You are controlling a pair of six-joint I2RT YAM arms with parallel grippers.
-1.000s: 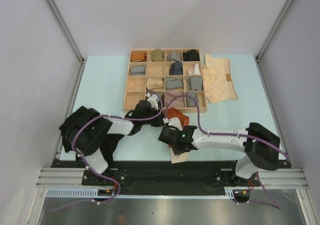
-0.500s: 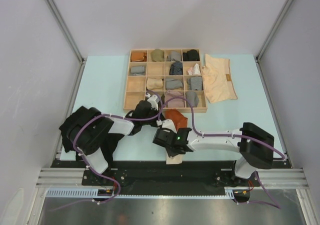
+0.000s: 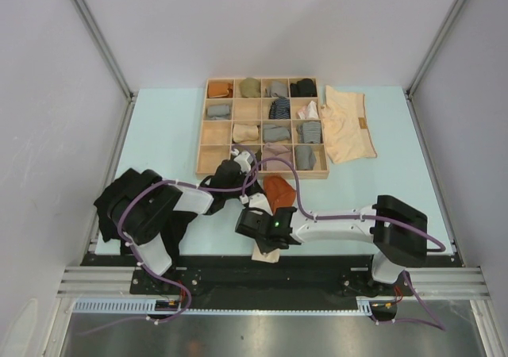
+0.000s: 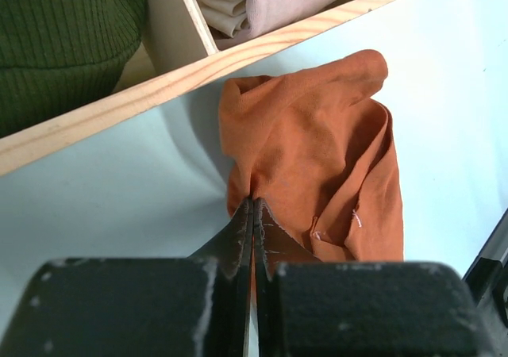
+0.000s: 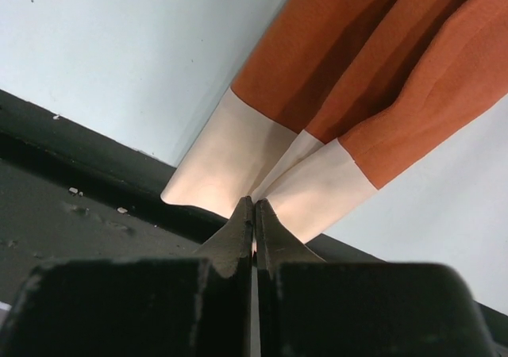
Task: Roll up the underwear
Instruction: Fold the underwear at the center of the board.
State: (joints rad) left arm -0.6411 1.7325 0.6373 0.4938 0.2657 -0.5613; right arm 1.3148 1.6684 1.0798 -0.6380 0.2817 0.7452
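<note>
The rust-orange underwear [image 3: 279,190] lies stretched from just in front of the tray toward the table's near edge. Its cream waistband [image 3: 267,251] hangs over the black front rail. My left gripper [image 3: 258,192] is shut on the far, crumpled end of the orange cloth [image 4: 309,143], with the jaws pressed together on a fold. My right gripper [image 3: 266,239] is shut on the waistband [image 5: 230,163], from which pleats of orange fabric [image 5: 381,63] run away. The cream underwear [image 3: 348,124] lies flat to the right of the tray. A black cloth [image 3: 176,228] lies partly hidden under my left arm.
A wooden compartment tray [image 3: 201,147] holds several small rolled bundles, grey, olive, striped, orange and black. Its front wall [image 4: 159,87] stands just beyond my left gripper, with an olive knit bundle [image 4: 63,40] behind it. White enclosure walls stand on both sides.
My left gripper has shut on the orange cloth. My right gripper has moved left and toward the near edge, pulling the waistband along and stretching the garment.
</note>
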